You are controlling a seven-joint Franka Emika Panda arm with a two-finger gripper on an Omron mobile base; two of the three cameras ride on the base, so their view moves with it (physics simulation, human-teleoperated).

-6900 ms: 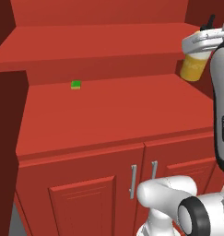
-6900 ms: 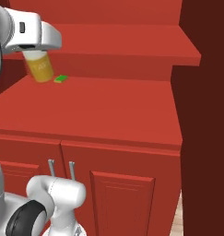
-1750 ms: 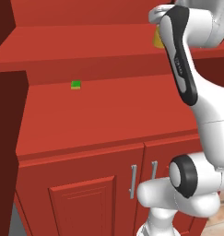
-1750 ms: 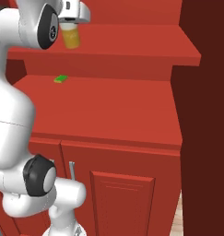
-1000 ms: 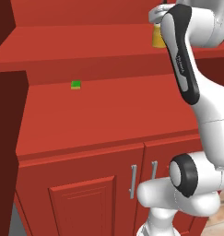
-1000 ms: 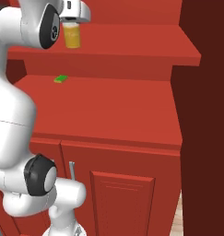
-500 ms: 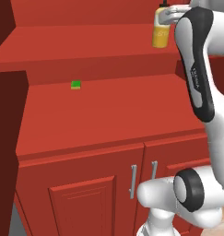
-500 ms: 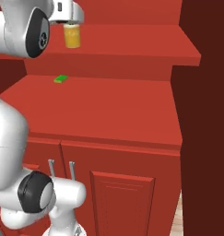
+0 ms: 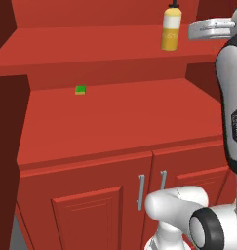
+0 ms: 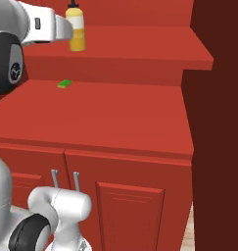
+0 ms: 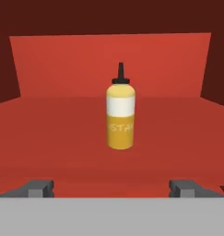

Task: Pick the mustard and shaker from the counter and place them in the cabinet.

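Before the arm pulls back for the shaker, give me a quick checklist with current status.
1. Yellow squeeze bottle of mustard with dark pointed cap standing upright: ok.
2. Mustard resting on the upper flat red cabinet shelf, set back from its front edge: ok.
3. Jaws of the gripper wide open and clear of the bottle, fingertips low at either side in the hand view: ok.
4. Nothing standing close beside the bottle on that shelf: ok.
5. Small green block on the lower red shelf, well away from the arm: ok.
6. Location of the black shaker: cannot tell.
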